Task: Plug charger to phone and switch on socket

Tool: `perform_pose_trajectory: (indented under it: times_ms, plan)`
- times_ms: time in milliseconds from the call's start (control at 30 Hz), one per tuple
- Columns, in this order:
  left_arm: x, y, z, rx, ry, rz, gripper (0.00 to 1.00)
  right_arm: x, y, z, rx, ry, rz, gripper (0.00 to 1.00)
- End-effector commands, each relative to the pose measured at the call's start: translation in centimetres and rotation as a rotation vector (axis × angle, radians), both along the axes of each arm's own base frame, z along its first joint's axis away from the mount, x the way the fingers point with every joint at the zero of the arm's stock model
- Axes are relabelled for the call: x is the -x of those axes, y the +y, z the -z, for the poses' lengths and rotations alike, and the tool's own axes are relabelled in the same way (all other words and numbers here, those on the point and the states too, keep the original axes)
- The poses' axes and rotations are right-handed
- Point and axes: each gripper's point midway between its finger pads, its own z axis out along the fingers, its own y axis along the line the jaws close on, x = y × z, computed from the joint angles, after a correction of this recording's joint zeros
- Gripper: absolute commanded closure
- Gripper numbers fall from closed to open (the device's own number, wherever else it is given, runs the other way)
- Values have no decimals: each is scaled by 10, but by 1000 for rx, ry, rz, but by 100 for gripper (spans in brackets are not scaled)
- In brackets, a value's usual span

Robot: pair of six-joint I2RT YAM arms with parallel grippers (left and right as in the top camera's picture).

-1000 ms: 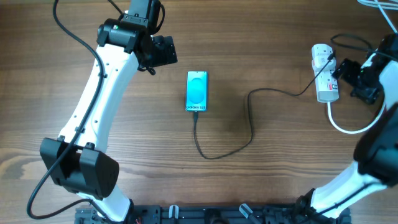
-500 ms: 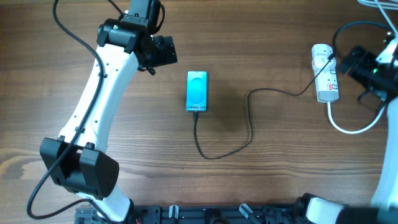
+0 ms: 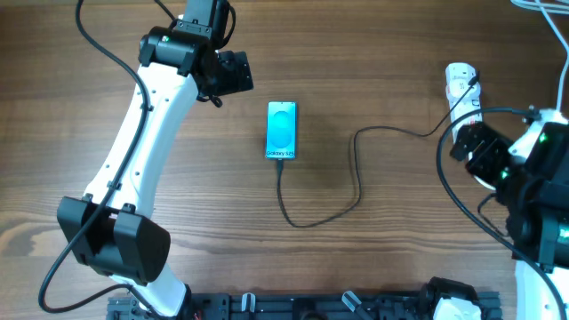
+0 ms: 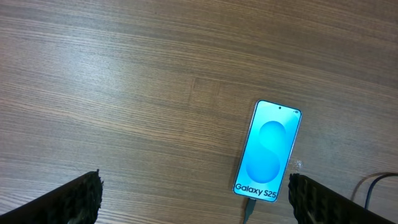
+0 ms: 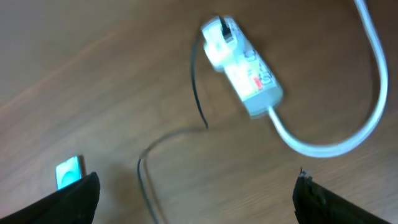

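Brown wood-grain table (image 3: 400, 53) filled our view, with both arms over it. We saw the left gripper (image 4: 200, 199) with its fingers spread wide, holding nothing and touching nothing. It hung above bare wood just to the upper left of the phone (image 3: 281, 130). The right gripper (image 5: 205, 200) was equally wide apart and empty, poised over the lower end of the socket (image 3: 460, 87) near the table's right side. Its own camera showed clear space between the fingers and that white strip.

The phone lay flat at mid-table, screen lit teal, with "Galaxy S25" readable in the left wrist view. The charger (image 3: 359, 182) met the phone's bottom edge, looped toward us, rose again and ran right to a black plug seated in the socket's far end. A white lead (image 5: 336, 140) curved away from the socket's other end.

Open wood surrounded the phone on every side. Only the thin black cable crossed the stretch between phone and socket. The left arm (image 3: 147, 133) slanted across the table's left half. The right-hand view was blurred, so we could not read the socket's red switch mark.
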Motion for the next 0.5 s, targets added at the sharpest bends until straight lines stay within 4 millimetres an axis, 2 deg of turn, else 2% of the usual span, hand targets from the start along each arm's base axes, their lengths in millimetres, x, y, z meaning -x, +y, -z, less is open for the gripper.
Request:
perform_pose_trajectory:
  times_ms: [0, 133, 300, 367, 467]
  plan:
    - [-1, 4, 5, -9, 7, -21, 0, 10, 3, 19, -80, 81, 63, 0]
    - [-1, 4, 5, -9, 7, -21, 0, 20, 13, 38, -133, 186, 39, 0]
    - [-1, 4, 5, -9, 7, -21, 0, 22, 39, 54, -291, 278, -25, 0]
    - [-1, 4, 5, -9, 7, -21, 0, 22, 31, 63, -246, 319, -17, 0]
    - [-1, 4, 5, -9, 7, -21, 0, 24, 32, 74, -266, 383, -11, 0]
